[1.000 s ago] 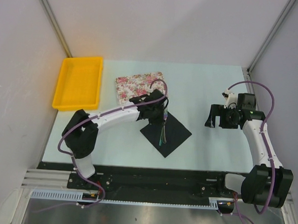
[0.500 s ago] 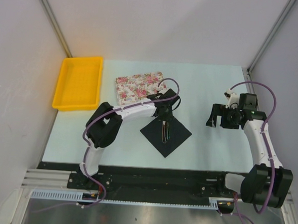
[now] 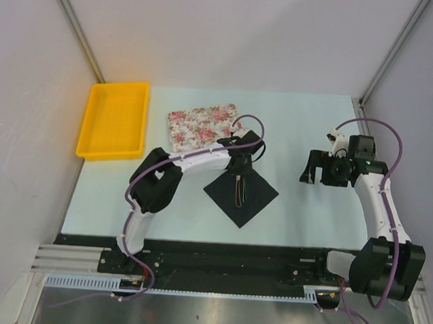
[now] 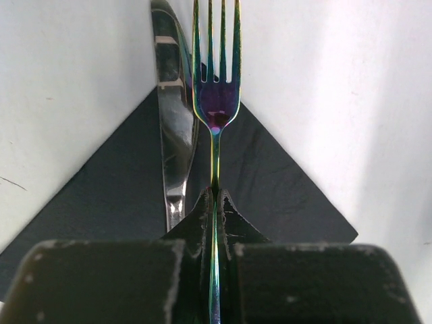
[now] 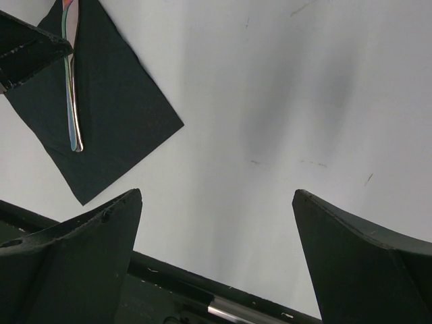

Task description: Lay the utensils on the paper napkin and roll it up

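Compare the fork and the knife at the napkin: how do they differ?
The fork is pinched in the shut left gripper; the knife lies free. The fork shows a purple-green sheen and tines; the knife is plain silver with a solid blade. Both run parallel over the black napkin.

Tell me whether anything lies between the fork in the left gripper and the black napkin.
Nothing visible does. The left gripper holds the fork above the napkin; the knife lies alongside the fork on the napkin, not beneath it.
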Motion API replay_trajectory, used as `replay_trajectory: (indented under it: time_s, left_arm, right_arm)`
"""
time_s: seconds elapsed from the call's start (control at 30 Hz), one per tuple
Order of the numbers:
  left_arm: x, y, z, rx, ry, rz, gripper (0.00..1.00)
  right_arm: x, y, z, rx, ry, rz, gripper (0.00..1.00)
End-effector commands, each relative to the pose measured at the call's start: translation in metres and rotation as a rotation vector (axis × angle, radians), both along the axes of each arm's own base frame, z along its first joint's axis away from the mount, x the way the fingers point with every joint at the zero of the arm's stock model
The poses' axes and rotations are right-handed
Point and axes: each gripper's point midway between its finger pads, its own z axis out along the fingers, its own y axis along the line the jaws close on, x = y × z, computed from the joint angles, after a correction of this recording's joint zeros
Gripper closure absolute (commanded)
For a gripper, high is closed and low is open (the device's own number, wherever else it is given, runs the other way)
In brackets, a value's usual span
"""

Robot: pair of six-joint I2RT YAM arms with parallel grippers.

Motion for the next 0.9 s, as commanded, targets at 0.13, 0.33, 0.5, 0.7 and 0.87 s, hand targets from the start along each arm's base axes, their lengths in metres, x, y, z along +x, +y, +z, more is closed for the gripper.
replay_trajectory:
  time_s: [0.13,0.33,0.5,0.7,0.87]
  left_arm:
    - [-0.006,-0.01,-0.004,0.029,-0.025,-0.033,0.97]
    - [-0.005,-0.004,-0.01,0.058,-0.02,-0.009,0.97]
    - [-0.006,-0.004,-0.013,0.062,-0.015,-0.01,0.93]
    - [-0.006,-0.006,-0.015,0.062,-0.008,-0.019,0.84]
    - [-0.004,-0.008,0.0,0.054,-0.02,-0.025,0.77]
  right_arm:
    - [0.004,0.0,0.012,0.008,-0.04,0.001,0.0]
    - [0.005,0.0,0.011,0.008,-0.039,0.001,0.0]
    - [0.006,0.001,0.011,0.013,-0.036,0.004,0.0]
    - [0.006,0.0,0.01,0.012,-0.035,0.003,0.0]
    - [0.006,0.0,0.01,0.011,-0.035,0.004,0.0]
